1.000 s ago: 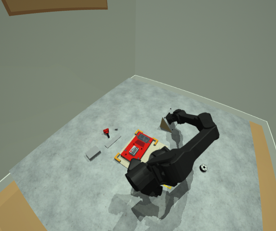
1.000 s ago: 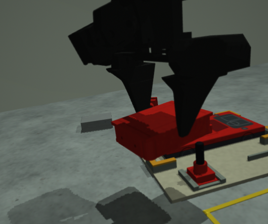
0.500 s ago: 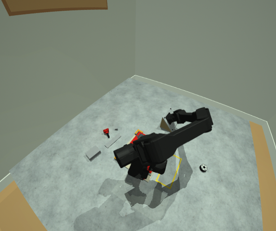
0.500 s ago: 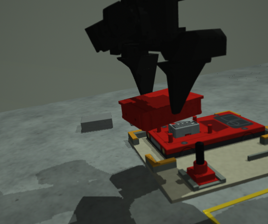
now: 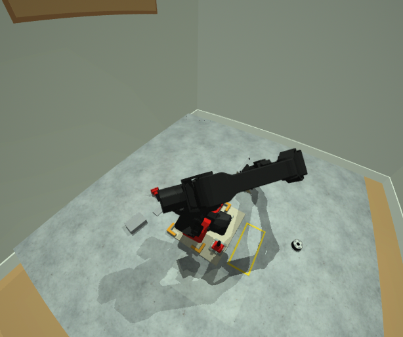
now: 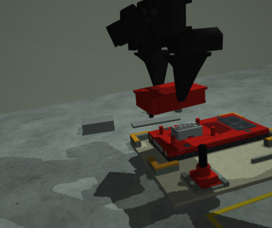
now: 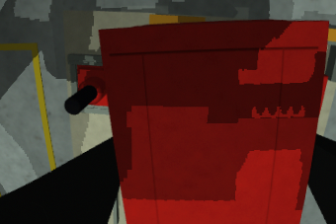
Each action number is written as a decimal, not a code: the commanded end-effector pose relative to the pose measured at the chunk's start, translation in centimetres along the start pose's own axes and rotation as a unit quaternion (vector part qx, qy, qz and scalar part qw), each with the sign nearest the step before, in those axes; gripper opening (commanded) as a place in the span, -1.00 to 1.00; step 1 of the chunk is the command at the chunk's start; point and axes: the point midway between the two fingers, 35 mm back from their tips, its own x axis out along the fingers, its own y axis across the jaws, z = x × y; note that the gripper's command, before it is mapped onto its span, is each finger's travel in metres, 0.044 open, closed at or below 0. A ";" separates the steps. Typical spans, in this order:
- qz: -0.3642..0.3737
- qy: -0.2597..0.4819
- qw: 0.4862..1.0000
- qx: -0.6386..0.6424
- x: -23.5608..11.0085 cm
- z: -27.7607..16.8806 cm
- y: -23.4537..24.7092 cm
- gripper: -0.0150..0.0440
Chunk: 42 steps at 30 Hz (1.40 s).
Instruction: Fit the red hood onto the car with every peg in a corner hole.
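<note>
Where the exterior view shows the gripper (image 6: 172, 92) from the side, its two black fingers (image 6: 185, 80) are clamped across the red hood (image 6: 165, 100), one on the near long side and one on the far side. The hood hangs level in the air, above and slightly behind the front of the chassis (image 6: 204, 137), clear of the deck. The chassis sits in the jig (image 6: 164, 164) with the grey engine block (image 6: 186, 130) in place and four red pegs (image 6: 161, 130) standing around it.

In the wrist view the hood's flat roof (image 7: 216, 140) fills most of the frame and hides the chassis, engine and pegs; only a black lever (image 7: 80, 101) and slivers of the jig show past its edges. The fingers come in from the lower corners.

In the top view the arm (image 5: 231, 181) covers the chassis and most of the hood; only red fragments (image 5: 203, 229) show beneath it. The hood's corner holes cannot be made out in any view. A grey block (image 6: 98, 124) lies apart on the table (image 6: 33, 147).
</note>
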 end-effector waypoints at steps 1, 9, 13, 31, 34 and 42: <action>0.003 0.003 1.000 0.015 0.3 -1.6 -1.5 -0.49; 0.008 0.000 0.999 0.039 0.4 -4.1 -3.4 -0.49; 0.010 -0.001 0.999 0.049 0.5 -5.1 -4.0 -0.49; 0.011 -0.002 0.999 0.050 4.9 -5.3 -4.0 -0.49; 0.011 -0.002 0.999 0.050 5.5 -5.3 -4.0 -0.49; 0.011 -0.002 0.999 0.050 5.5 -5.3 -3.9 -0.49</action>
